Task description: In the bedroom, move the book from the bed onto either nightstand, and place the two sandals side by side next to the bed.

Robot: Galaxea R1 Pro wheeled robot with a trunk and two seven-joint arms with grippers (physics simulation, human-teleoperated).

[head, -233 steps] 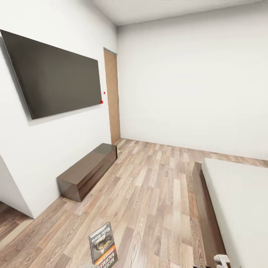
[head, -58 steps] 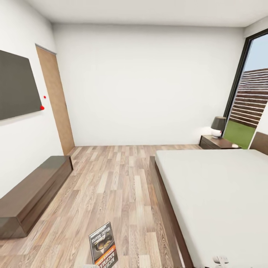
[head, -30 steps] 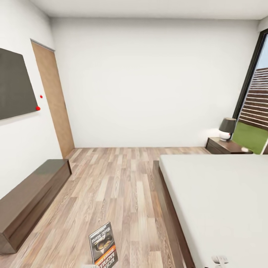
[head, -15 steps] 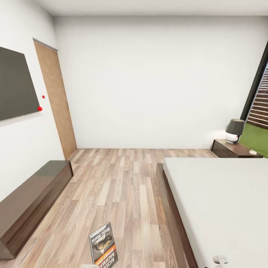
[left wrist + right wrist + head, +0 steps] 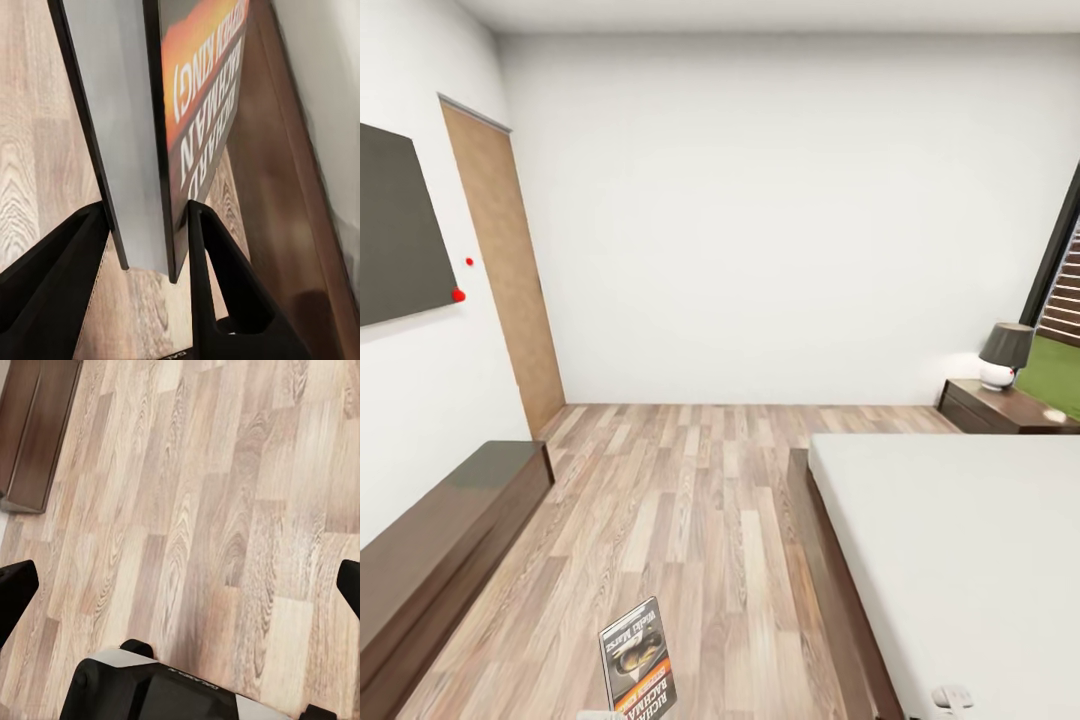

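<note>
My left gripper [image 5: 148,217] is shut on the book [image 5: 199,97], its black fingers clamping the lower edge on both sides. In the head view the book [image 5: 637,660] stands upright over the floor at the bottom, showing a dark cover with an orange band. The bed [image 5: 960,560], with its pale mattress and dark frame, fills the right side. Beyond its far corner stands the nightstand [image 5: 1005,408], which carries a dark-shaded lamp [image 5: 1005,355]. My right gripper [image 5: 184,585] is open over bare plank floor with nothing between its fingers. The sandals are out of view.
A long low dark bench cabinet [image 5: 440,540] runs along the left wall under a wall-mounted TV [image 5: 400,225]. A wooden door [image 5: 505,270] stands in the far left corner and a dark-framed window [image 5: 1065,270] at the right edge. Wood floor [image 5: 690,500] lies between bench and bed.
The camera turned right from the TV wall, then advanced along the bed; bench and bed now look closer, the nightstand farther right. The book stays held the same way.
</note>
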